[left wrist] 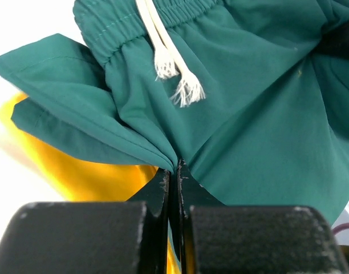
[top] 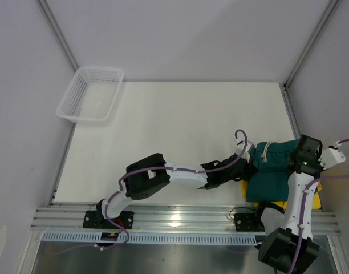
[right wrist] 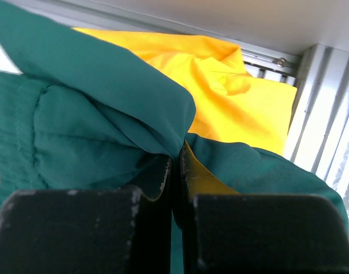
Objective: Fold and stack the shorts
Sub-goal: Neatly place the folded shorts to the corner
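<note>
Lower right of the overhead view: the teal shorts (top: 270,171) are held up above the yellow shorts (top: 279,204), near the front edge of the table (top: 174,131). The left gripper (left wrist: 173,169) and right gripper (right wrist: 175,162) are each pinched closed on a teal fold. The pairs are not yet stacked, and the teal pair looks rumpled, its folding apparently unfinished.

The teal shorts (top: 274,174) hang between the left gripper (top: 250,164) and the right gripper (top: 303,165), each meeting one side of the cloth. The yellow shorts (top: 272,204) peek out beneath them. A white mesh basket (top: 92,94) sits well apart from both grippers.
</note>
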{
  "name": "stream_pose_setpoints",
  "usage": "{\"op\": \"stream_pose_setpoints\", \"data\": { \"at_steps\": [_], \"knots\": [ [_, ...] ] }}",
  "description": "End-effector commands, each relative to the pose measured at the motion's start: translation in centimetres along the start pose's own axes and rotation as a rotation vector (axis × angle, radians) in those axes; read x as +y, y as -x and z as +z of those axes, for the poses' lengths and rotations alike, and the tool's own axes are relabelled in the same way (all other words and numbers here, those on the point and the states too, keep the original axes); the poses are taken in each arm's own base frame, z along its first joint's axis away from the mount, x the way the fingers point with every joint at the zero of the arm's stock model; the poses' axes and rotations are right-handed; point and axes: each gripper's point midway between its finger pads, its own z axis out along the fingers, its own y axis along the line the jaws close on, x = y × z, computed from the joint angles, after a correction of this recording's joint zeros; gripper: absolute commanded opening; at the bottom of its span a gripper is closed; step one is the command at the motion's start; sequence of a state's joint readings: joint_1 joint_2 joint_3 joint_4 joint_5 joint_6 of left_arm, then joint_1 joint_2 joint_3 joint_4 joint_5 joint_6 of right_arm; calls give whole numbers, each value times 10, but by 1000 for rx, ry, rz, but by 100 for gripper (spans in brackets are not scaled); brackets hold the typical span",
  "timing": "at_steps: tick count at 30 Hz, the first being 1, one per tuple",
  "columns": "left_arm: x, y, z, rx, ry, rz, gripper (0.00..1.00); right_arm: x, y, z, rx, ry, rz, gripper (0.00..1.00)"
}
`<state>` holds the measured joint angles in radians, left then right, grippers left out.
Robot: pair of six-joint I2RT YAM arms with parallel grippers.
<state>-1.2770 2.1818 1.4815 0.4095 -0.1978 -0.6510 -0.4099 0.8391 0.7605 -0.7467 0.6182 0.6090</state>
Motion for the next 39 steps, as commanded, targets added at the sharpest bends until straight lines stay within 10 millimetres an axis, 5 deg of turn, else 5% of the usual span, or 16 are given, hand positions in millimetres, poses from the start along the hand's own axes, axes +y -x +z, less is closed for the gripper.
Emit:
{"op": "stream_pose_setpoints", "data": {
  "at_steps": [1,9,14,28,29,31,32,34,35,39],
  "knots": [
    [-21,5,9,-42,-80,-4,0,-8,36,13,-152,-77,147,0],
    [-26,-12,14,-62,-41,8,0,1,21,44,-59,-15,172,0],
    [-17,-9,7,-96,-4,1,0,15,17,50,-33,70,160,0],
    [0,-27,-1,-98,59,13,0,11,-5,64,9,33,167,2],
    [0,-28,-2,-97,60,12,0,10,0,64,0,26,173,7],
    [-1,-28,-2,-99,58,12,0,7,6,63,-13,2,175,32],
    [-1,-28,-3,-99,60,14,0,6,12,63,-26,-13,178,60],
    [-3,-29,-4,-105,62,20,0,-3,19,62,-44,-72,175,76],
    [-3,-29,-5,-106,64,23,0,-6,21,63,-46,-98,172,83],
    [-4,-31,-5,-107,63,21,0,-6,35,58,-82,-97,184,89]
  ]
}}
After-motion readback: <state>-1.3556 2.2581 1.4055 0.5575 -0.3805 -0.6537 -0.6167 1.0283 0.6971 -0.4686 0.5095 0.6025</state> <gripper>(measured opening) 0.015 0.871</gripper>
